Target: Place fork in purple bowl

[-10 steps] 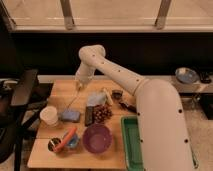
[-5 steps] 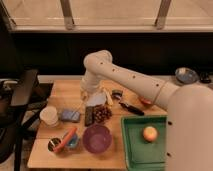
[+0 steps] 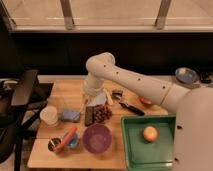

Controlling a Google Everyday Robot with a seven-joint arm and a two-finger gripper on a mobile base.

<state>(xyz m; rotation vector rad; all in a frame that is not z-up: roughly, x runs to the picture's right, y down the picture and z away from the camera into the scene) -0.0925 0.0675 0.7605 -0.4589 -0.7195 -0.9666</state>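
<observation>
1. Purple bowl (image 3: 97, 138) sits at the wooden table's (image 3: 70, 95) front edge.
2. Gripper (image 3: 93, 96), shut, hangs low over the table's middle, behind the bowl; its contents cannot be made out.
3. Green tray (image 3: 165, 155) occupies the front right corner.

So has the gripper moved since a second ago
Yes. The gripper, shut, has swung right along the table, from its left part near the cup to just behind the purple bowl.
</observation>
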